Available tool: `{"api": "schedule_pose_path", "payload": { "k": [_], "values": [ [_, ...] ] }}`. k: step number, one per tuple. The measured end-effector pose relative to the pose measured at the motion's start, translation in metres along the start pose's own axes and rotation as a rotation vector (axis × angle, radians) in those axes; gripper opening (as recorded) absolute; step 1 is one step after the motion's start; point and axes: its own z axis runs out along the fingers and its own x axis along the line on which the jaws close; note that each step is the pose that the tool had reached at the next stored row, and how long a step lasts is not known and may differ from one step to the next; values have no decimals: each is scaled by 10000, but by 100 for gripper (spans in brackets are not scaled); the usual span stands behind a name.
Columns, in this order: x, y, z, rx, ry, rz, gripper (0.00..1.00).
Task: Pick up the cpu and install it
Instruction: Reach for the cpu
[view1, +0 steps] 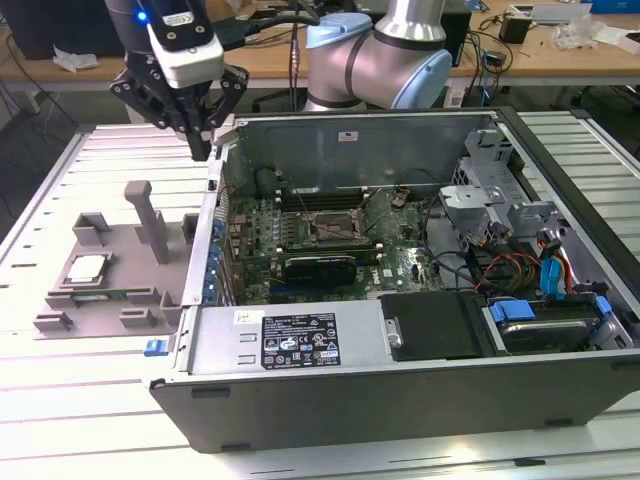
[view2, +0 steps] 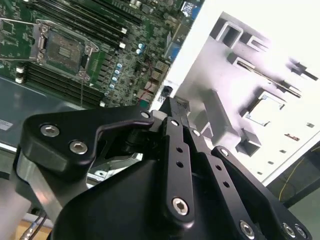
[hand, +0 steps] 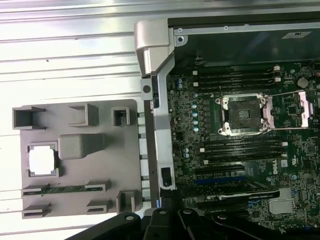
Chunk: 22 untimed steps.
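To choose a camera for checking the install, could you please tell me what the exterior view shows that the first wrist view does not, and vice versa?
Exterior view: the arm's joints, the drive cage with blue cables, and desks behind. First wrist view: a straight-down look into the empty socket. Shared: the cpu lying in the grey tray, the motherboard, the gripper.

Slatted aluminium worktable (view1: 90, 400), brightly lit; behind it, wooden benches (view1: 560, 55) strewn with cables and small clutter; dark floor (view1: 25, 150) between.
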Motion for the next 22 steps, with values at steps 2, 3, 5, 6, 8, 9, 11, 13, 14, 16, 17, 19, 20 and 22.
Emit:
{"api": "schedule_pose_path", "payload": {
  "k": [2,3,5,6,8,9,11,13,14,16,17,19,20,22],
  "values": [
    [44,-1,-1,0,0,0,11],
    [63,-1,-1,0,0,0,11],
    [138,-2,-1,0,0,3,11],
    [186,-1,2,0,-1,3,11],
    [256,-2,11,0,0,2,11],
    [305,-3,24,0,-1,3,11],
    [355,-4,39,0,0,3,11],
    [410,-1,61,0,0,3,11],
    [424,0,69,0,0,2,11],
    [496,12,106,0,0,3,11],
    [540,20,130,0,0,3,11],
    [618,40,165,0,0,2,11],
    [646,49,175,0,0,3,11],
    [738,75,204,1,1,2,11]
  ]
}}
